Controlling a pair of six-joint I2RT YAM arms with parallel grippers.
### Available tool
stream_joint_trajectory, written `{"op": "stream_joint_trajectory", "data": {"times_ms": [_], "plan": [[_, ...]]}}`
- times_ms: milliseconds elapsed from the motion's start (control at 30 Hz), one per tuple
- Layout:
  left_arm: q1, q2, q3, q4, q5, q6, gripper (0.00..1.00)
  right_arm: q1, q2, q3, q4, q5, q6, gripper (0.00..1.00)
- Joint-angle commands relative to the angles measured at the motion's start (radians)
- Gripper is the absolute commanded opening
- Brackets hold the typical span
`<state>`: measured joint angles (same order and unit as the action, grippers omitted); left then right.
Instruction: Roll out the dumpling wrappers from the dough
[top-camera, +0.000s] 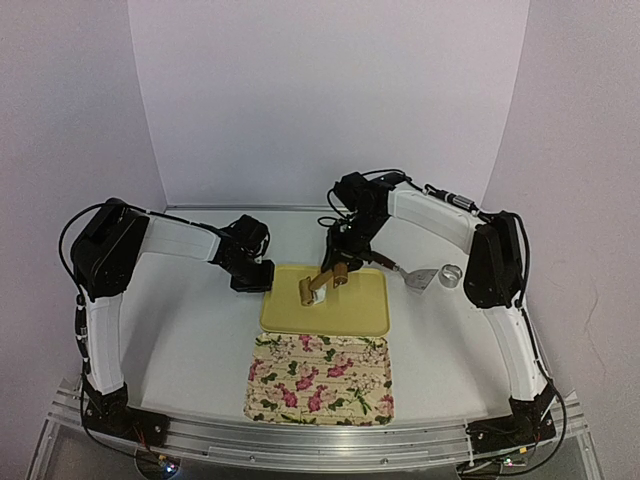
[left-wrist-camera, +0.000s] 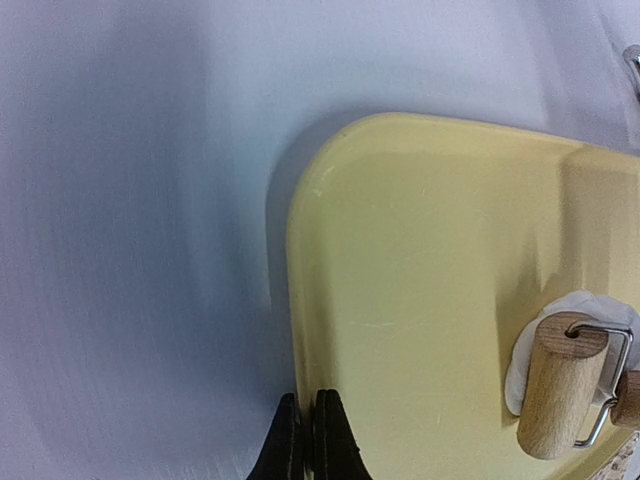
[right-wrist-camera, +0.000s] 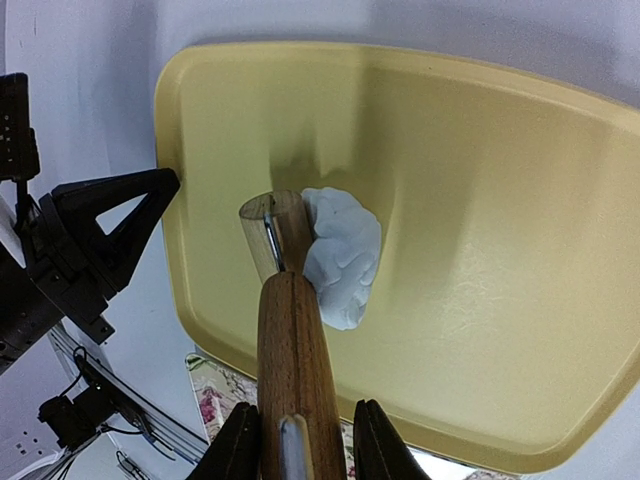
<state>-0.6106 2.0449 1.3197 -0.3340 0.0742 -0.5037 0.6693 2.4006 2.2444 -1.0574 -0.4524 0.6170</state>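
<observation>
This is a robotics lab bench set up for a kitchen chore, not a real kitchen. Plain white backdrop panels (top-camera: 320, 100) box in a bare white table (top-camera: 180, 340) on three sides. A black-and-white left robot arm (top-camera: 180, 240) and a matching right robot arm (top-camera: 440, 215) are bolted to a ribbed aluminium rail (top-camera: 300, 440) along the near edge, with thin black cables (top-camera: 385, 172) looping off them. The only cooking gear is a pale yellow plastic tray (top-camera: 372, 315), a flower-printed tray (top-camera: 320, 385), a small wooden rolling pin (top-camera: 322, 283), a metal ring cutter (top-camera: 451, 273) and a metal spatula.

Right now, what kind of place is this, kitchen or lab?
Probably a robot lab bench, not a kitchen: plain white walls boxing in a white table, two arms on a metal rail, and a yellow tray with dough under a rolling pin.
</observation>
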Motion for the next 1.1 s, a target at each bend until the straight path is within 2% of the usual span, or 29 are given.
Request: {"op": "stream_joint_trajectory", "data": {"times_ms": [0, 467, 733, 900, 1067], "plan": [[-0.020, -0.015, -0.019, -0.094, 0.016, -0.002, 0.00, 0.000, 0.200, -0.085, -0.085, 0.323, -0.012, 0.00], [-0.020, -0.012, -0.012, -0.092, 0.025, -0.005, 0.00, 0.009, 0.176, 0.006, -0.083, 0.281, 0.000, 0.00], [-0.020, 0.002, -0.004, -0.093, 0.031, -0.009, 0.00, 0.017, 0.109, 0.100, -0.062, 0.167, 0.035, 0.00], [-0.021, 0.009, 0.012, -0.113, 0.017, -0.009, 0.00, 0.019, 0.031, 0.174, -0.013, 0.034, 0.094, 0.00], [-0.020, 0.002, 0.012, -0.110, 0.014, -0.013, 0.00, 0.017, -0.095, 0.166, 0.022, -0.004, 0.129, 0.00]]}}
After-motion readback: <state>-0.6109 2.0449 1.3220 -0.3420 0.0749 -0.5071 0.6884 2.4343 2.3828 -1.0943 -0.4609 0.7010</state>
